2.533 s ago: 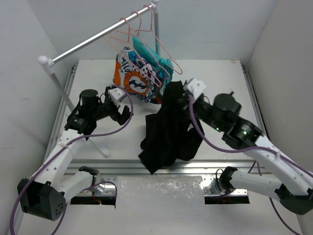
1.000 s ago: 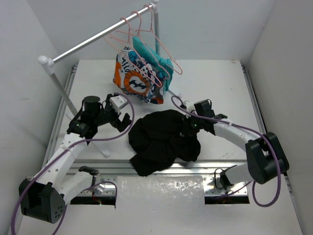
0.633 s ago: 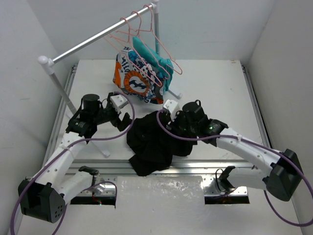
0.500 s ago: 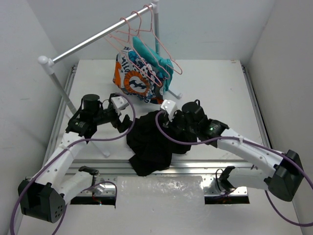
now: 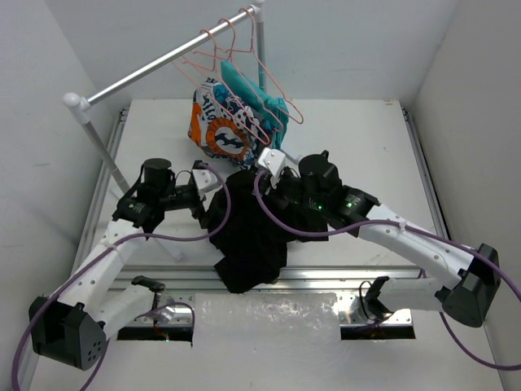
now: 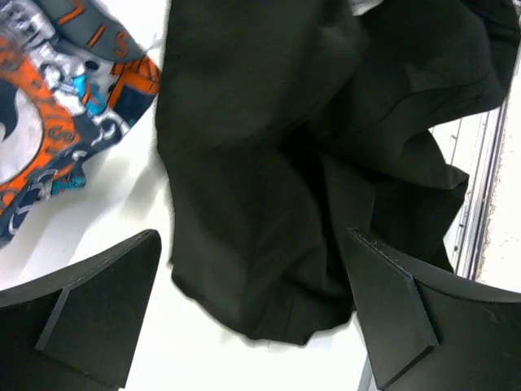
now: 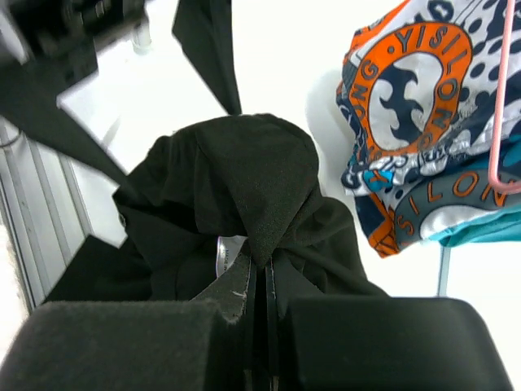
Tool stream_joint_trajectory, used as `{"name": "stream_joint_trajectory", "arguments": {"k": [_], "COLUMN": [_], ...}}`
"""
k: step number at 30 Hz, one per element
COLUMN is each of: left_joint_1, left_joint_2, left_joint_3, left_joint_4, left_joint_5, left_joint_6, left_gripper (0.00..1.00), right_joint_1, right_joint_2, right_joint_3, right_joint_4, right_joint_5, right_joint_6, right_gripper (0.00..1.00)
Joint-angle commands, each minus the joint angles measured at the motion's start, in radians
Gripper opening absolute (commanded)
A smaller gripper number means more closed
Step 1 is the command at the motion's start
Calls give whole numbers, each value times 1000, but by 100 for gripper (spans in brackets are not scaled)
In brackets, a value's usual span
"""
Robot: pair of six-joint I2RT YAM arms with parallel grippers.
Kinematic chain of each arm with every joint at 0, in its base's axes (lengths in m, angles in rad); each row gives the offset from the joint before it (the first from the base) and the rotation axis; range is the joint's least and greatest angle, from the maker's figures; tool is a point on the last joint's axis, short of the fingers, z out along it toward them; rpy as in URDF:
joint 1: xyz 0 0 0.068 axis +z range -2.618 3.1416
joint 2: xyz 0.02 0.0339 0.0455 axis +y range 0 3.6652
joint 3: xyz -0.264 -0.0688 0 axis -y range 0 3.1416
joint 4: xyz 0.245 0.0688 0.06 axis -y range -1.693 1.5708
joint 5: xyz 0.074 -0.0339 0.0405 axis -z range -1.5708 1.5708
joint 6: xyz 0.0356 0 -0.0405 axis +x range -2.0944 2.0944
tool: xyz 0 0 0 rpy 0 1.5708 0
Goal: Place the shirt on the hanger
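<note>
Your left gripper [image 6: 252, 235], jaws wide apart, sits just beside the shirt [image 5: 248, 236]; shirt drapes from table [image 5: 350, 130] centre to its near edge; your right gripper [image 7: 259, 285] is clamped on a raised fold; pink hangers [image 5: 274, 81] hang on the rail [image 5: 155, 69] behind

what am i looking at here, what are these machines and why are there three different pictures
Two robot arms are bolted at the near edge of a white table. One picture looks down from above; the other two come from a camera on each wrist. The right tool is shut, pinching a fold of the black shirt, whose rest droops onto the table. The left tool is open, facing the shirt and holding nothing. On the rail behind hang pink wire hangers, a patterned garment and a teal garment.
</note>
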Motion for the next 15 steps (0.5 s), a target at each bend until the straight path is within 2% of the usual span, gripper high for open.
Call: {"name": "stream_joint_trajectory", "arguments": {"k": [1,3,5,6,7,8,9,11,12,14,15], "left_joint_1": [-43,-59,-63,-63,-63,-63,-63,-63,-63,-62,-62], "left_joint_2": [13,27,47,53,59,59,54,36,25,-5,-16], "left_joint_3": [-29,-50,-58,-56,-53,-50,-46,-39,-33,-20,-9], "left_joint_4": [74,97,124,126,123,118,117,112,109,95,75], "left_joint_5": [-7,-61,-120,-136,-145,-153,-156,-177,-193,-248,-283], "left_joint_6": [20,9,-10,-14,-14,-18,-21,-32,-37,-46,-46], "left_gripper": [93,93,87,80,57,46,28,16,4,0,0], "right_joint_1": [7,10,10,10,9,10,10,9,9,4,4], "right_joint_2": [10,9,3,-5,-9,-14,-22,-26,-28,-26,-22], "right_joint_3": [53,57,57,55,52,49,43,37,34,23,20], "right_joint_4": [68,73,77,77,74,74,71,51,27,1,-24], "right_joint_5": [-21,-33,-42,-42,-29,-16,-4,46,71,151,201], "right_joint_6": [43,58,61,61,61,58,55,54,54,54,55], "right_gripper": [0,0,0,0,0,0,0,0,0,1,12]}}
